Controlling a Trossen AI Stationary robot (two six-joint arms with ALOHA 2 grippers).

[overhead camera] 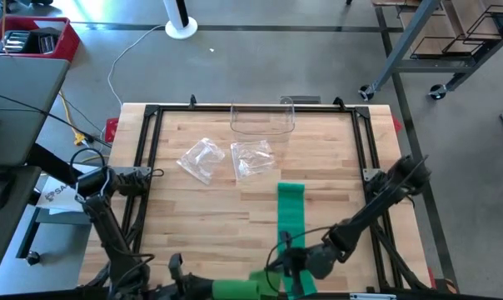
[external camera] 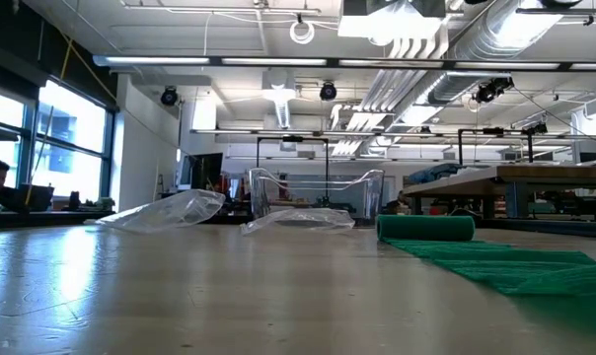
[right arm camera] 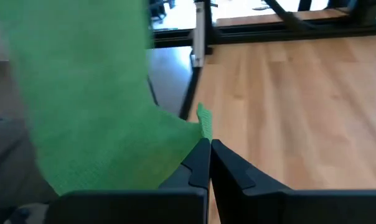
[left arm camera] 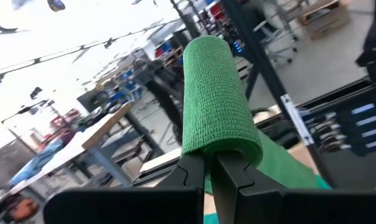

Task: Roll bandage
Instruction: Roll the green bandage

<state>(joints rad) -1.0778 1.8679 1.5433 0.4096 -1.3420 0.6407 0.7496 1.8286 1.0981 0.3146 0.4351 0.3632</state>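
Note:
A green bandage runs as a flat strip (overhead camera: 291, 212) along the wooden table; its far end (external camera: 426, 227) is a small curl resting on the wood. At the near edge the strip climbs into a thick green roll (overhead camera: 235, 289), which sits on my shut left gripper (left arm camera: 208, 163). In the left wrist view the roll (left arm camera: 216, 93) points away from the fingers. My right gripper (overhead camera: 291, 267) is shut at the strip's side, close to the near edge. My left gripper holds the roll by its near end (left arm camera: 222, 149). That end sits over the shut fingertips and hides the place of contact. The roll lies in line with the fingers, lifted clear, and the strip (left arm camera: 287, 165) trails from it. My right gripper pinches the strip's side edge (right arm camera: 202, 121) at its fingertips, and a small tip of cloth sticks out past them. It comes slanting down from the table's right. The cloth (right arm camera: 107, 130) spreads away from the pinch, lifted off the wood there.
Two crumpled clear plastic bags (overhead camera: 203, 158) (overhead camera: 253, 158) lie at mid-table, with a clear plastic tub (overhead camera: 262, 119) behind them at the far edge. A black frame (overhead camera: 149, 142) runs round the table top. Bare wood (overhead camera: 201, 225) lies left of the strip.

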